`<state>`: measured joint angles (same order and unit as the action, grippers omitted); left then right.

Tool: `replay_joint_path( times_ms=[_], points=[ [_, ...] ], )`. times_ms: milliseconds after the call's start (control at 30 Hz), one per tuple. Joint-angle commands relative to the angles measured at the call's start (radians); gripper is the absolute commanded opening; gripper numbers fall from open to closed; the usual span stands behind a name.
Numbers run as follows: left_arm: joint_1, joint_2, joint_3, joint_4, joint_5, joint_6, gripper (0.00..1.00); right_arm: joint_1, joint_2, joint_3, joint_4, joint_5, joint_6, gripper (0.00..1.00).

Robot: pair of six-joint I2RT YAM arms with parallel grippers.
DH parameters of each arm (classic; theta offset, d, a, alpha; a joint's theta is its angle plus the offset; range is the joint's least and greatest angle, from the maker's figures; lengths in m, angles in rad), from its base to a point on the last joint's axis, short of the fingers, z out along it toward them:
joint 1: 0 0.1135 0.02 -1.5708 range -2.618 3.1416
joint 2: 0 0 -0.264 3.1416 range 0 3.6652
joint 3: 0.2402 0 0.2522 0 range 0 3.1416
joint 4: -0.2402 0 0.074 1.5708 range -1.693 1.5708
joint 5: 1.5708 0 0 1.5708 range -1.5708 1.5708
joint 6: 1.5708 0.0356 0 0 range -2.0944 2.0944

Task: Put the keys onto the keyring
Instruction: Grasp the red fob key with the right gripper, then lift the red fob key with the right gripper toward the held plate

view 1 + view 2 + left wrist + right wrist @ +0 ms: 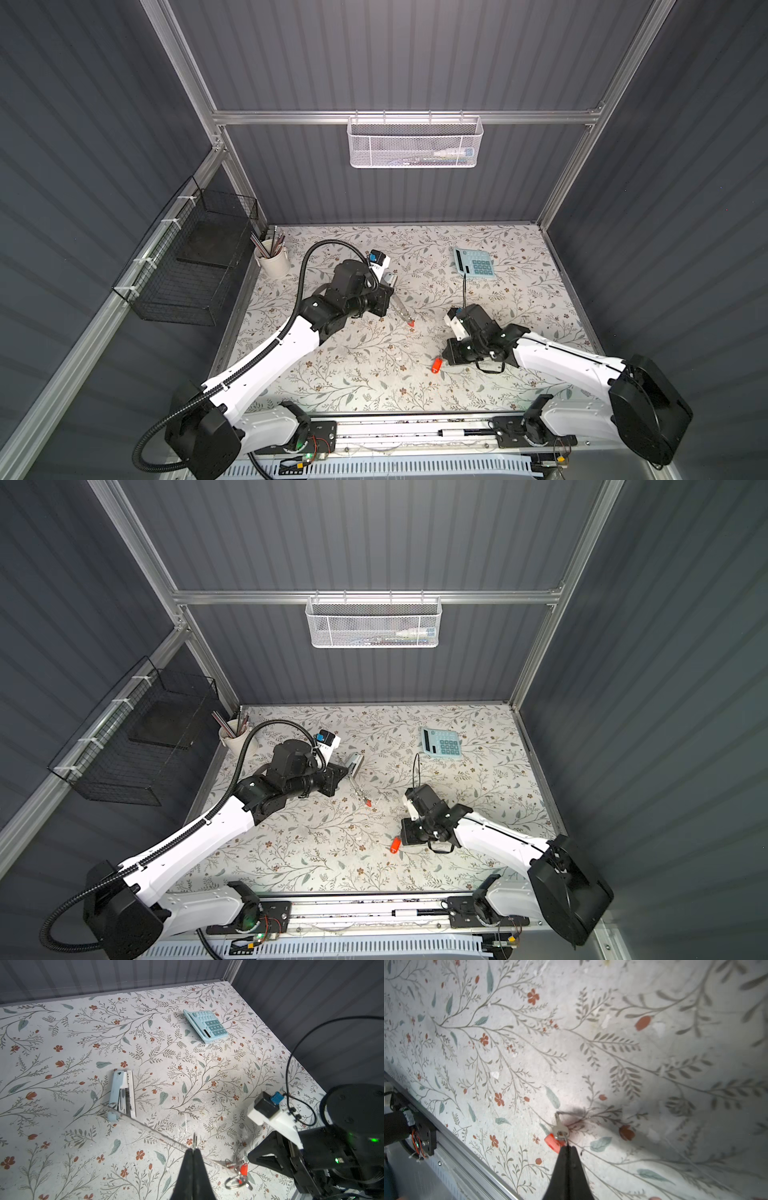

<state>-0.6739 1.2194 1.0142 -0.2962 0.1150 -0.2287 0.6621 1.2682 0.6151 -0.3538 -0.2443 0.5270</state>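
keys: tag half-hidden, right fingers pinch loop | keyring: edge-on, left fingers clamped

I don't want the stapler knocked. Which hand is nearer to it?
Left. The left hand, holding the keyring, is just beside the stapler; the right hand is well away, toward the robot, pinching a key.

There is one set of red-orange keys, on the near side of the single calculator. One keyring and one stapler are left of the calculator, and one pencil cup is farther left. There are two baskets and two arms.
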Motion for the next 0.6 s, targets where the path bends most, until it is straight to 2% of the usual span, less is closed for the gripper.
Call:
replay_joint_path(
  times_ms=[0,67,233,367,467,567],
  points=[
    [0.004,0.004,0.013,0.006,0.003,0.017,0.00,-0.040,0.037,0.072,-0.123,0.070,-0.054,0.00],
    [0.004,0.010,0.016,0.006,0.006,0.017,0.00,-0.064,0.068,0.098,-0.141,0.098,-0.068,0.00],
    [0.004,0.026,0.024,0.007,0.012,0.020,0.00,-0.113,0.185,0.162,-0.179,0.085,-0.097,0.00],
    [0.004,0.034,0.025,0.010,0.012,0.025,0.00,-0.135,0.225,0.190,-0.175,0.079,-0.102,0.00],
    [0.004,0.047,0.029,0.010,0.014,0.030,0.00,-0.142,0.247,0.213,-0.172,0.073,-0.114,0.05],
    [0.004,0.056,0.035,0.012,0.013,0.034,0.00,-0.158,0.238,0.222,-0.146,0.033,-0.113,0.17]
  ],
)
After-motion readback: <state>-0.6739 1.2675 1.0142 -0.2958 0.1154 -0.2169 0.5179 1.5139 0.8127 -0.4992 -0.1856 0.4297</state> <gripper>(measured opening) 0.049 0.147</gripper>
